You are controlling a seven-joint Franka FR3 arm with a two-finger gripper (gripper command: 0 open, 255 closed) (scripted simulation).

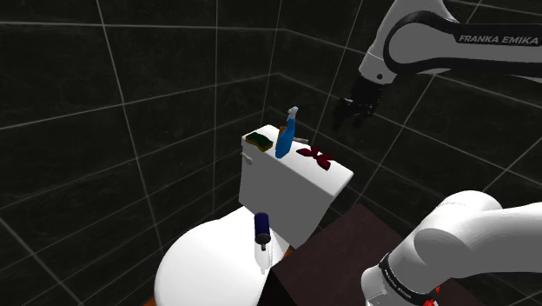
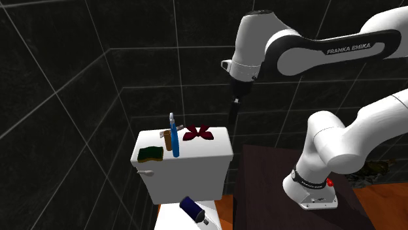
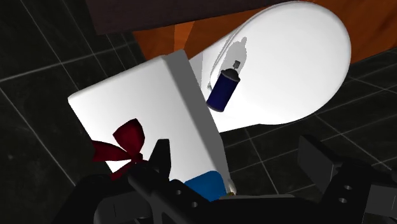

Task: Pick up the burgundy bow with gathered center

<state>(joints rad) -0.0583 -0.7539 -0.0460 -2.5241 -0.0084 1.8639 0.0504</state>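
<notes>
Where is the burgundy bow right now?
In the shoulder view, the burgundy bow lies on the white toilet tank lid, at its right end, just right of the blue spray bottle. The gripper hangs higher up, apart.

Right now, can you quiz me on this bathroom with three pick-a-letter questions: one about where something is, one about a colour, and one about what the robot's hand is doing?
1. Where does the bow lie?
A) on the floor
B) on top of the toilet tank
C) hanging on the wall

2. What colour is the spray can on the toilet lid?
A) yellow
B) pink
C) dark blue

3. How is the gripper?
A) open and holding nothing
B) shut on the bow
C) shut on the spray can

Answers:
1 B: the bow rests on the tank's top, near a blue spray bottle.
2 C: its body shows dark blue.
3 A: in the wrist view its fingers stand apart, and the bow lies untouched on the tank.
</notes>
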